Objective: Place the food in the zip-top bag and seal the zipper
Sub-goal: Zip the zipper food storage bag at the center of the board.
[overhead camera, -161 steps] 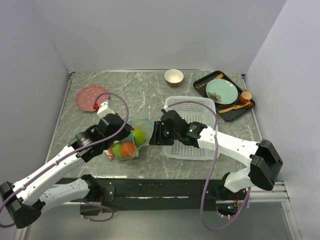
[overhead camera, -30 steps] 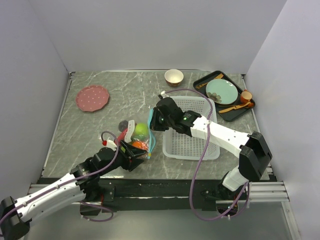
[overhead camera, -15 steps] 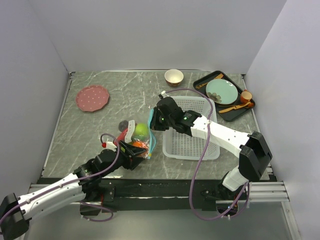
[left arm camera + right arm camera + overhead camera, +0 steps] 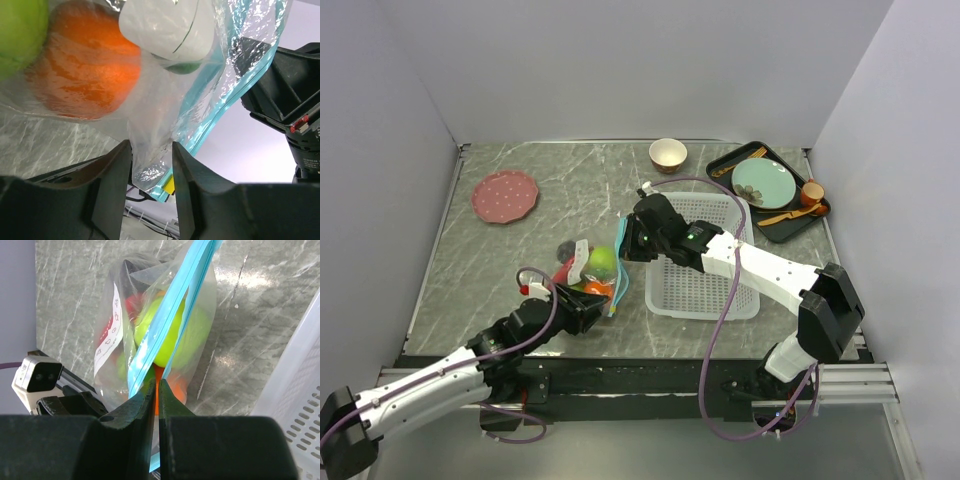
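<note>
The zip-top bag (image 4: 592, 278) stands on edge on the marble table, holding food: a green apple (image 4: 603, 262), an orange (image 4: 597, 290) and red pieces. Its teal zipper (image 4: 622, 272) runs along the right side. My right gripper (image 4: 626, 246) is shut on the zipper (image 4: 165, 325) near its far end, with the apple (image 4: 186, 335) just beyond. My left gripper (image 4: 592, 303) is at the bag's near end. In the left wrist view its jaws (image 4: 151, 150) stand apart around the bag's corner, below the orange (image 4: 85, 65) and the zipper (image 4: 235, 105).
A white perforated basket (image 4: 755, 300) stands right of the bag, under my right arm. A pink plate (image 4: 505, 195) is at the back left, a small bowl (image 4: 668, 153) at the back, and a black tray (image 4: 790, 232) with a teal plate at the back right.
Since 5.4 s ago the left arm has swung to the bag's near end, and the right gripper has taken the zipper. In the last second the left gripper has eased slightly back.
</note>
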Robot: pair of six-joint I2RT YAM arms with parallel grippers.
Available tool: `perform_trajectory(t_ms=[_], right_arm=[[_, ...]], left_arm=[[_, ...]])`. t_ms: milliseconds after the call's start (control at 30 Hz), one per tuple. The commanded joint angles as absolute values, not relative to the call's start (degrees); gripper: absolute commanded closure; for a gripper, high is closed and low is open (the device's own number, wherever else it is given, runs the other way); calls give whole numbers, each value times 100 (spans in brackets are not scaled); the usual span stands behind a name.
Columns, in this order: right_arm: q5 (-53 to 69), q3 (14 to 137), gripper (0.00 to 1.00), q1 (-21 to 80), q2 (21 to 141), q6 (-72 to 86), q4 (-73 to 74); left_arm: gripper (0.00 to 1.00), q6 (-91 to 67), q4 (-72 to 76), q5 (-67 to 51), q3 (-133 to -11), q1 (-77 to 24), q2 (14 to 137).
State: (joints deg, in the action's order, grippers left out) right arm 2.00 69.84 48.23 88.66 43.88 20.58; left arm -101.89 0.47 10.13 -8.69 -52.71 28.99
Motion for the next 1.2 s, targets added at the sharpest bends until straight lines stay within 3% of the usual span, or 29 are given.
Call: perform_trajectory(t_ms=[0, 400, 733, 833, 933, 1000, 1167], right_arm=[[176, 7014, 87, 4781, 8771, 4412, 1969], [176, 7005, 87, 4781, 8780, 4395, 1978], [158, 6882, 85, 4781, 8719, 4395, 1969], [106, 6934, 80, 4781, 8640, 4351, 2126], [-139, 6847, 67, 4781, 8307, 4342, 2363], [-298, 6724, 48, 4764, 7904, 4377, 2452], [-493, 6118, 43, 4667, 6954, 4622, 2628]], left_arm=[[57, -10336, -167, 1230, -1055, -5282, 2725], [65, -10415, -518, 1380, -1037, -5282, 2417], [89, -10441, -536, 1389, -1020, -5291, 2434], [95, -10406, -492, 1406, -1046, -5291, 2452], [94, -10371, -501, 1459, -1072, -5291, 2443], [94, -10336, -510, 1503, -1072, -5282, 2400], [96, -10336, -475, 1573, -1037, -5282, 2276]])
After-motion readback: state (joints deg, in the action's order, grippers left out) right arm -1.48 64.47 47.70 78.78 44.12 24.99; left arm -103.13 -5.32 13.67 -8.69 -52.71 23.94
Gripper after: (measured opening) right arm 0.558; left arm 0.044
